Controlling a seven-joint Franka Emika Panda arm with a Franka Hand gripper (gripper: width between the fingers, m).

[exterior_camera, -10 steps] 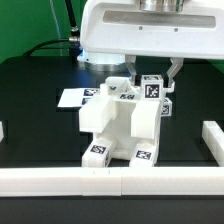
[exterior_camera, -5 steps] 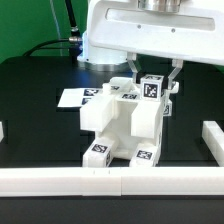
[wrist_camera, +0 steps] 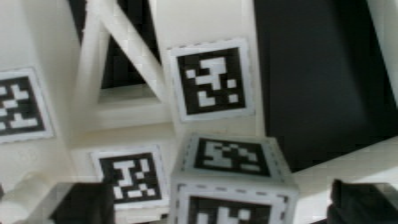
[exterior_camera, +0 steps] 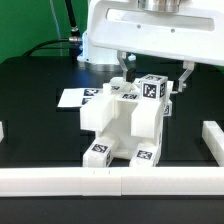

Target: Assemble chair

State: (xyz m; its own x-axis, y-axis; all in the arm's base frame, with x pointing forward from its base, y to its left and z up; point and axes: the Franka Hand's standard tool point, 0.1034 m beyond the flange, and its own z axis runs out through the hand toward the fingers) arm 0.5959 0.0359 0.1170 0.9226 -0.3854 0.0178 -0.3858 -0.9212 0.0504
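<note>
The chair (exterior_camera: 122, 125) stands as one white blocky piece in the middle of the black table, with marker tags on its top and at its feet. A small tagged cube (exterior_camera: 152, 88) sits at its top on the exterior view's right. My gripper (exterior_camera: 155, 76) is open just above that cube, one finger on each side and clear of it. In the wrist view the dark fingertips (wrist_camera: 79, 205) flank a tagged white block (wrist_camera: 231, 195), and my gripper (wrist_camera: 228, 210) holds nothing.
The marker board (exterior_camera: 72, 97) lies flat behind the chair at the exterior view's left. A long plain white rail (exterior_camera: 60, 180) runs along the front edge, and a short one (exterior_camera: 212, 142) stands at the right. The robot body (exterior_camera: 150, 30) hangs overhead.
The gripper's fingers have spread steadily wider apart on both sides of the top cube. The chair has shifted slightly to the right.
</note>
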